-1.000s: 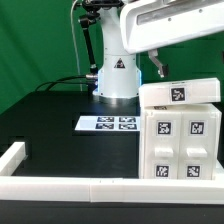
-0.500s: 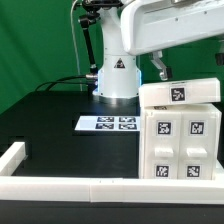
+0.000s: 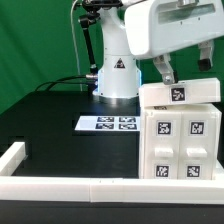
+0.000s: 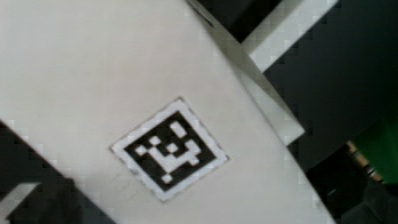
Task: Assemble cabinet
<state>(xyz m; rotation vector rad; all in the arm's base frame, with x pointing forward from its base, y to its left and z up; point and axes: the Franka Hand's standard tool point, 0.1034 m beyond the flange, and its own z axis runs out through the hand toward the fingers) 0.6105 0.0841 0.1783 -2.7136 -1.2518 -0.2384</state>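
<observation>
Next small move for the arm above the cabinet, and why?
Probably ease the gripper down toward the top panel of the cabinet. In the exterior view it hangs just above that panel's far edge, and a tagged white face fills the wrist view, so contact looks close. Jaws' fully open.

A green backdrop [image 3: 35,40] stands behind the black table [image 3: 55,145]. A low white rail [image 3: 70,186] borders the table's near edge, evenly lit.
</observation>
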